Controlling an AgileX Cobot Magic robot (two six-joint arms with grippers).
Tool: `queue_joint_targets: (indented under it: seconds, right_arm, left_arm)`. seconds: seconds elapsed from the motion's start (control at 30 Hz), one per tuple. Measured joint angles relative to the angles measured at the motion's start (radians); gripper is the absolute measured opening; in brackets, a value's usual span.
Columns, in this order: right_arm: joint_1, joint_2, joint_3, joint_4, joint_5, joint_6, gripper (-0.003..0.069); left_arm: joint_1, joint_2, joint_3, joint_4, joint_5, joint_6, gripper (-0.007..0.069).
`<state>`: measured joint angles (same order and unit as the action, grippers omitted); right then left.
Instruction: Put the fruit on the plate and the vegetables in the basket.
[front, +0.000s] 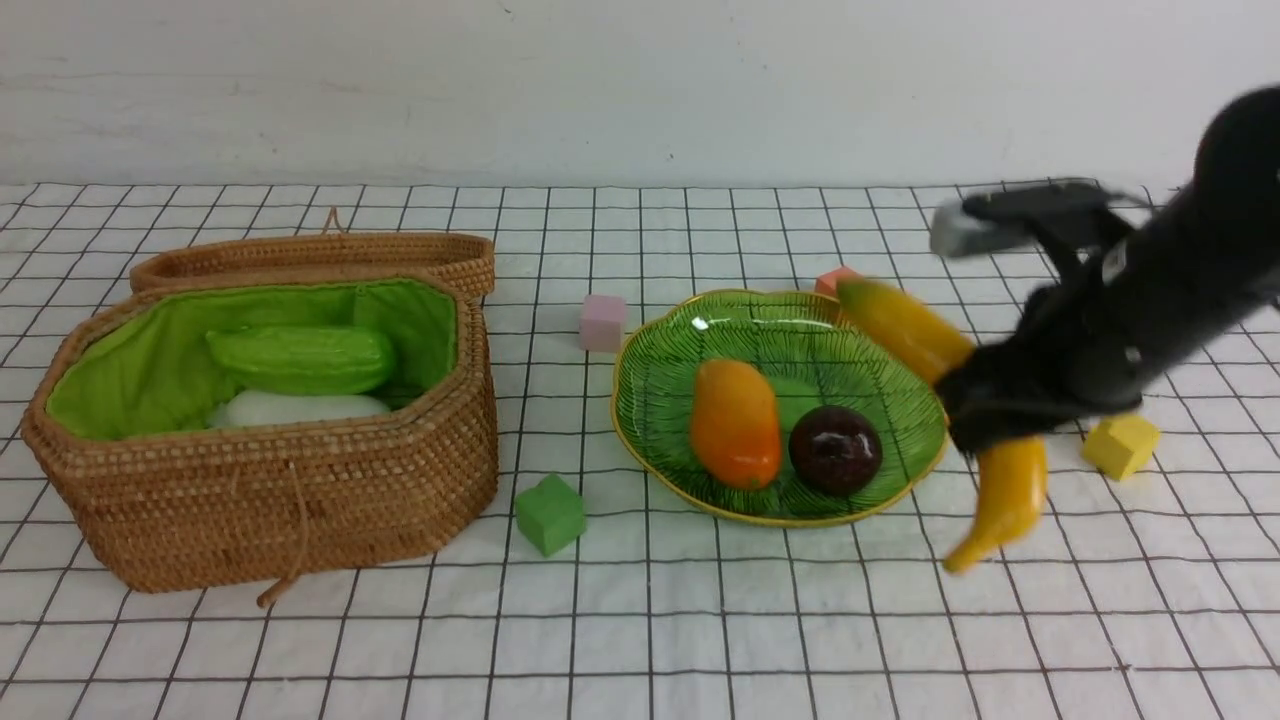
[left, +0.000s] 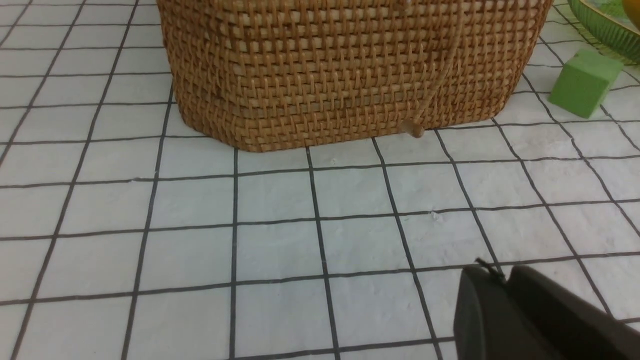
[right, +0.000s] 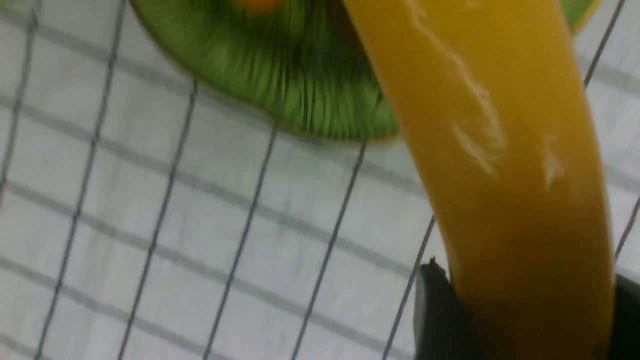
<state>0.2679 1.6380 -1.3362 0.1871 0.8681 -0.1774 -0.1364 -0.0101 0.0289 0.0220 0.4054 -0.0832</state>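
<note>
My right gripper (front: 985, 415) is shut on the long yellow banana (front: 1010, 490) and holds it in the air over the right rim of the green plate (front: 650, 400). In the right wrist view the banana (right: 490, 125) fills the gap between the fingers (right: 430, 305), with the plate (right: 300, 90) beyond. The mango (front: 735, 422) and the mangosteen (front: 835, 450) lie on the plate. The open wicker basket (front: 300, 480) holds the green gourd (front: 300, 358) and the white radish (front: 295, 408). The carrot is out of view. My left gripper (left: 502, 275) is shut and empty, low before the basket (left: 340, 65).
The basket lid (front: 320, 255) lies behind the basket. Foam cubes sit around the plate: pink (front: 603, 322) at its back left, green (front: 548, 513) at its front left, yellow (front: 1120, 445) to its right, orange-red (front: 832, 280) behind it.
</note>
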Motion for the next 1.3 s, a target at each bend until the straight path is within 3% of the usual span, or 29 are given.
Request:
queue_joint_targets:
  seconds: [0.1, 0.33, 0.47, 0.5, 0.53, 0.57, 0.63, 0.73, 0.83, 0.93, 1.07, 1.1, 1.17, 1.2, 1.23, 1.3]
  right_arm:
    - [-0.002, 0.137, -0.173, -0.013, -0.065, -0.016, 0.0335]
    - [-0.002, 0.385, -0.396, -0.069, -0.030, -0.006, 0.0335]
    - [-0.002, 0.440, -0.492, -0.082, 0.041, 0.011, 0.0451]
    - [-0.002, 0.441, -0.526, -0.082, 0.077, 0.014, 0.0563]
    - [-0.002, 0.441, -0.530, -0.082, 0.081, 0.014, 0.0575]
    - [-0.002, 0.437, -0.564, -0.082, 0.115, 0.014, 0.0634]
    - [-0.002, 0.422, -0.599, -0.083, 0.176, 0.014, 0.0671]
    - [-0.002, 0.381, -0.632, -0.083, 0.262, 0.014, 0.0668]
    - [-0.002, 0.296, -0.644, -0.078, 0.349, 0.018, 0.0623]
    - [-0.008, 0.125, -0.627, -0.055, 0.368, 0.076, 0.0524]
    - [-0.011, -0.122, -0.449, -0.030, 0.374, 0.135, 0.0335]
    - [-0.011, -0.136, -0.449, -0.030, 0.374, 0.135, 0.0324]
    - [-0.012, -0.319, -0.244, -0.033, 0.378, 0.166, 0.0162]
    - [-0.012, -0.333, -0.228, -0.034, 0.378, 0.167, 0.0162]
    - [-0.012, -0.448, -0.104, -0.036, 0.375, 0.168, 0.0073]
    - [-0.012, -0.576, 0.089, -0.036, 0.318, 0.166, 0.0002]
  left_arm:
    - [0.000, 0.000, 0.000, 0.000, 0.000, 0.000, 0.0065]
    - [0.000, 0.000, 0.000, 0.000, 0.000, 0.000, 0.0074]
    - [0.000, 0.000, 0.000, 0.000, 0.000, 0.000, 0.0077]
    - [0.000, 0.000, 0.000, 0.000, 0.000, 0.000, 0.0078]
    - [0.000, 0.000, 0.000, 0.000, 0.000, 0.000, 0.0079]
    - [0.000, 0.000, 0.000, 0.000, 0.000, 0.000, 0.0079]
    - [0.000, 0.000, 0.000, 0.000, 0.000, 0.000, 0.0081]
    - [0.000, 0.000, 0.000, 0.000, 0.000, 0.000, 0.0081]
    - [0.000, 0.000, 0.000, 0.000, 0.000, 0.000, 0.0082]
    - [0.000, 0.000, 0.000, 0.000, 0.000, 0.000, 0.0082]
    - [0.000, 0.000, 0.000, 0.000, 0.000, 0.000, 0.0089]
    - [0.000, 0.000, 0.000, 0.000, 0.000, 0.000, 0.0089]
    - [0.000, 0.000, 0.000, 0.000, 0.000, 0.000, 0.0092]
    - [0.000, 0.000, 0.000, 0.000, 0.000, 0.000, 0.0092]
    - [0.000, 0.000, 0.000, 0.000, 0.000, 0.000, 0.0093]
    - [0.000, 0.000, 0.000, 0.000, 0.000, 0.000, 0.0094]
